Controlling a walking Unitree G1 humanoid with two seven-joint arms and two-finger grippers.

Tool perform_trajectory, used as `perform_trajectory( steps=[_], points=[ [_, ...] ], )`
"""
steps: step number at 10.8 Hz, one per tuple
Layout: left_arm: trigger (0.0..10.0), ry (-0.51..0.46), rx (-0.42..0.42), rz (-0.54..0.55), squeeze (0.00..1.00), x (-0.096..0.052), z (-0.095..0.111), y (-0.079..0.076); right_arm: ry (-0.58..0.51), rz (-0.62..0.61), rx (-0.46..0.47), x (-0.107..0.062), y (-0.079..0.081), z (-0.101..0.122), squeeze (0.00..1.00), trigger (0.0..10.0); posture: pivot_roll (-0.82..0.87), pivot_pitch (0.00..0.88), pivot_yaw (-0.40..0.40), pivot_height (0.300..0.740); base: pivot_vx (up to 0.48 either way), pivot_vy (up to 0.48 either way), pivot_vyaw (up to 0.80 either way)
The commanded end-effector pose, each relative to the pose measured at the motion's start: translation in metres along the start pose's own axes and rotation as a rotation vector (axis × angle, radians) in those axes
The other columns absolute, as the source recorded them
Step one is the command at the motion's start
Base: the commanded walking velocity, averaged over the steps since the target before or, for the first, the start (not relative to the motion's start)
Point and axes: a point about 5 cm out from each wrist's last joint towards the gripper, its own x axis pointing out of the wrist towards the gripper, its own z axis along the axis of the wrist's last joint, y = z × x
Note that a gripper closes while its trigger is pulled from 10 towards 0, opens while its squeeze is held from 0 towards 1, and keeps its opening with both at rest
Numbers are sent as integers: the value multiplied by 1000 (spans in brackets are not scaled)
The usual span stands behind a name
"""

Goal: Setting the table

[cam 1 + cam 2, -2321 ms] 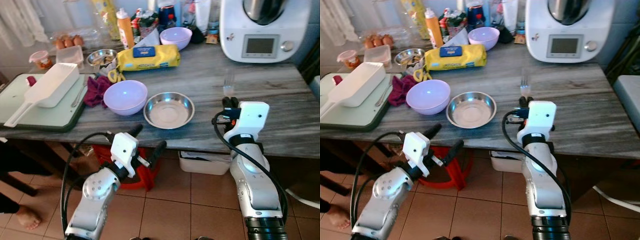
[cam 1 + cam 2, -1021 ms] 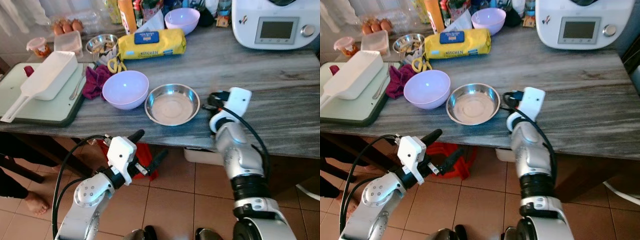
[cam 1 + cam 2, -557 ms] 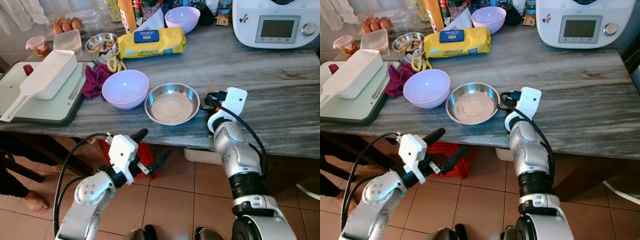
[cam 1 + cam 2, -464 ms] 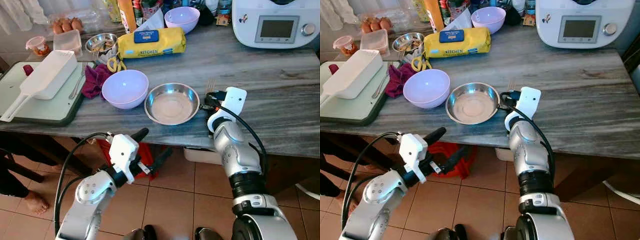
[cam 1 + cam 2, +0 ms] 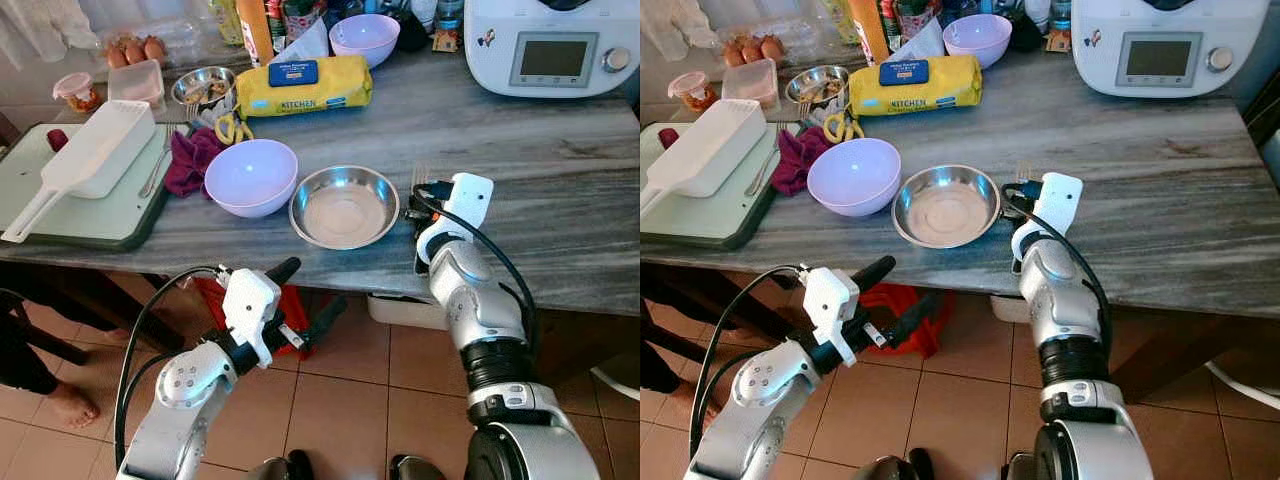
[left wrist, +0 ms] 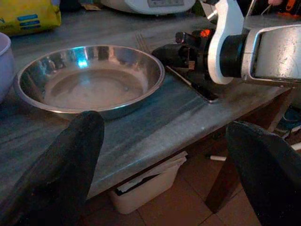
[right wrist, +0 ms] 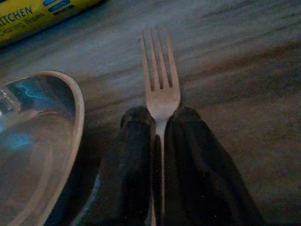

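A grey, wood-grained table [image 5: 560, 190] is seen from above, with terracotta floor tiles [image 5: 350, 400] below its front edge and a person's bare foot [image 5: 62, 405] at the lower left of the head views. The far side of the table is crowded: a white kitchen machine [image 5: 550, 45] beyond the right gripper [image 7: 157, 134], a yellow pack marked KITCHEN [image 5: 303, 86], a lilac bowl [image 5: 364, 38] at the back, bottles, eggs and a small steel dish [image 5: 203, 85]. A green board [image 5: 80, 200] carrying a white scoop-shaped container [image 5: 95, 160] lies far off toward the left arm's side, with a crumpled purple cloth [image 5: 190, 160] and a second lilac bowl [image 5: 250, 176] between it and the steel bowl [image 5: 344, 206]. That empty steel bowl is set just beside the right gripper, on its inner side near the table's front edge. A fork [image 7: 160, 84] is held clamped between the right gripper's two black fingers [image 7: 136, 155], which are pressed together on its handle; the tines are pointed away from the wrist, low over the tabletop next to the bowl's rim. Whether the fork touches the table cannot be told. The left gripper [image 5: 307, 293] is held a little above table height in front of the edge, its fingers spread wide apart and holding nothing.
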Motion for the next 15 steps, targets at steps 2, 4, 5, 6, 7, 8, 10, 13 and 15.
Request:
perform_trajectory(
  steps=[2,4,5,6,7,8,10,13,15],
  points=[
    [10000,17,6,14,0,-2,-3,4,70,-30,12,-1,-5,-15,1000,10000,-91,187,120,740,0,0,0],
    [10000,18,6,17,0,0,-5,5,73,-38,7,-1,-8,-15,1000,10000,-92,181,121,740,0,0,0],
    [10000,18,7,18,0,0,-5,5,64,-37,9,-2,-9,-12,1000,10000,-91,181,121,740,0,0,0],
    [10000,16,12,20,0,1,-5,6,26,-20,-1,-2,-7,-4,1000,10000,-89,174,120,740,0,0,0],
    [10000,15,14,22,0,1,-5,7,-26,-2,-23,-5,-4,6,1000,10000,-90,173,121,740,0,0,0],
    [10000,13,15,24,0,1,-5,7,-79,10,-39,-9,-1,16,1000,10000,-90,171,119,740,0,0,0],
    [10000,8,13,26,0,2,-5,9,-223,23,-47,-24,-1,35,1000,10000,-96,167,122,740,0,0,0],
    [10000,2,15,30,0,4,-5,10,-288,-32,-96,-46,-16,33,1000,10000,-105,159,129,740,0,0,0],
    [10000,-3,16,35,0,5,-5,10,-349,-63,-169,-64,-21,31,1000,10000,-115,151,128,740,0,0,0]
  ],
)
